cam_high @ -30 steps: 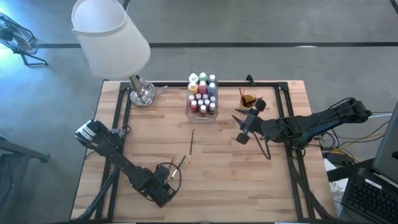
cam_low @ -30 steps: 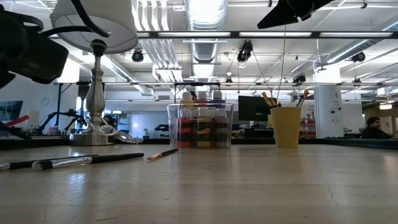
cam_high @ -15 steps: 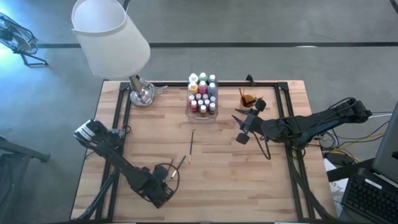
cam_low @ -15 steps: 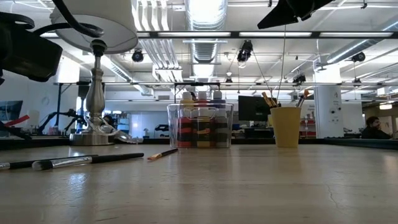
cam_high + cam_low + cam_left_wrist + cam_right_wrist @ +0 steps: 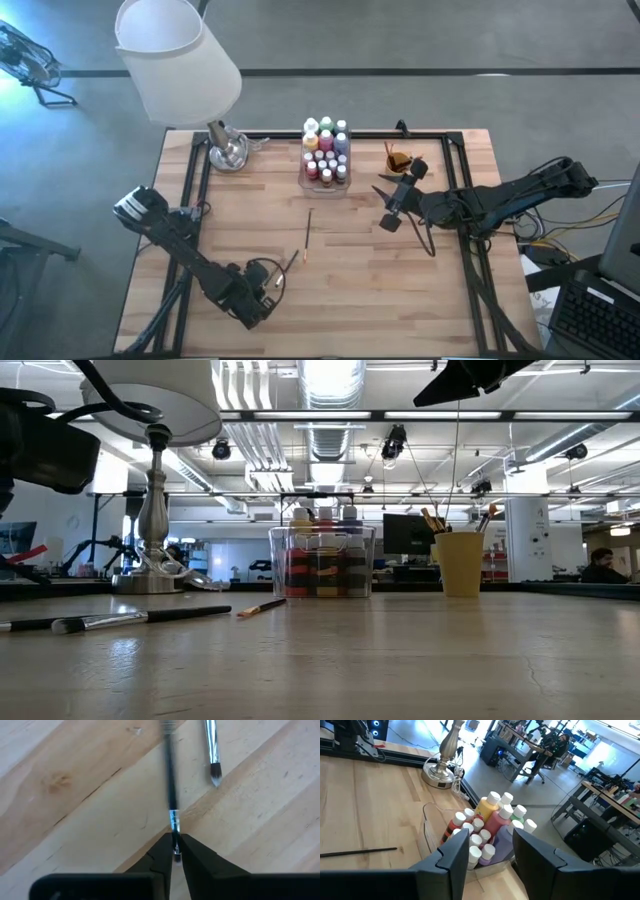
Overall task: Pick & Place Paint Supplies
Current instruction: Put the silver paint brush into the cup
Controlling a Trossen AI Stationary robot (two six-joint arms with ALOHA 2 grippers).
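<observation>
Wooden table (image 5: 400, 290) — left gripper (image 5: 175, 851) pinching paintbrush (image 5: 170, 780) tip

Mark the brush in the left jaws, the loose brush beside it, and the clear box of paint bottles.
held paintbrush (image 5: 170, 780): left wrist view, on its dark handle above the jaws.
loose paintbrush (image 5: 212, 750): left wrist view, on its silver ferrule.
clear box (image 5: 326, 188): high view, on its near rim.

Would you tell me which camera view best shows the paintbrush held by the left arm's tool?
The left wrist view: the left tool is shut on the paintbrush, its handle running away over the table. The high view shows only thin lines near that tool; in the low view, I cannot tell which brush it is.
</observation>
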